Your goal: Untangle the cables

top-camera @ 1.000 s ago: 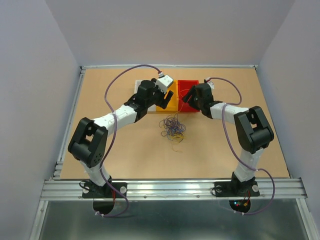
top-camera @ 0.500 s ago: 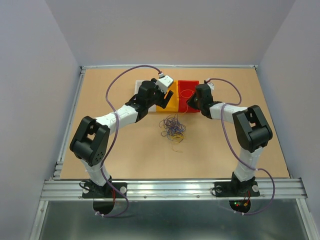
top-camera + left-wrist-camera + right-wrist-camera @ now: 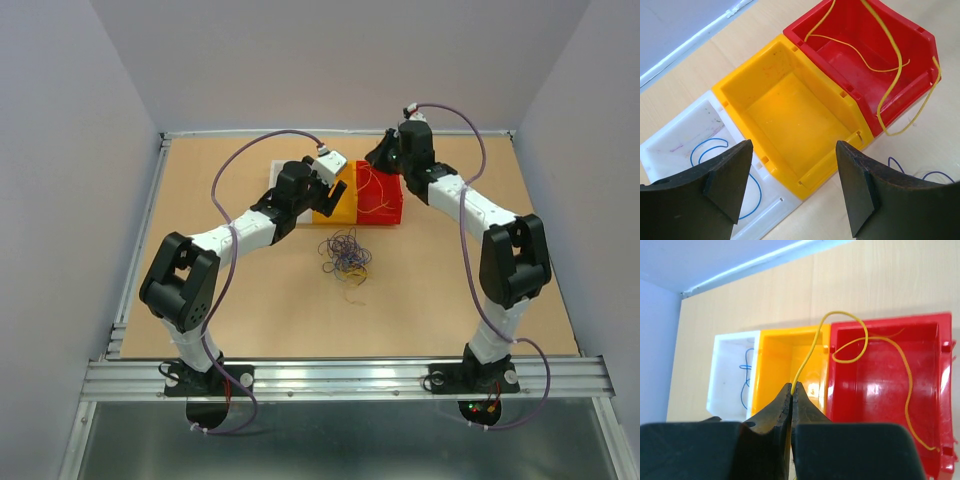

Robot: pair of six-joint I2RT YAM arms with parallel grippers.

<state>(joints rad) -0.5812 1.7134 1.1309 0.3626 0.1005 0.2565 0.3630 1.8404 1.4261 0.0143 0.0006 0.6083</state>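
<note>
A tangle of thin blue, yellow and dark cables (image 3: 345, 255) lies on the table in front of three bins. My right gripper (image 3: 384, 158) hangs above the red bin (image 3: 385, 205), shut on one yellow cable (image 3: 812, 347). That cable rises from the closed tips (image 3: 791, 386), loops, and trails down into the red bin (image 3: 880, 390). My left gripper (image 3: 795, 187) stands open over the yellow bin (image 3: 790, 115) with nothing between its fingers. A blue cable (image 3: 710, 141) lies in the white bin (image 3: 685, 132). The yellow cable (image 3: 899, 60) drapes over the red bin's (image 3: 855, 60) front wall.
The white, yellow and red bins stand side by side at the back of the table, with the white bin (image 3: 727, 390) on the left and the yellow bin (image 3: 775, 365) in the middle. A raised rail (image 3: 150, 220) edges the tabletop.
The right gripper closed on the yellow cable in the red bin, then rose and swung toward the far side, drawing the cable up. The left arm stayed still.
</note>
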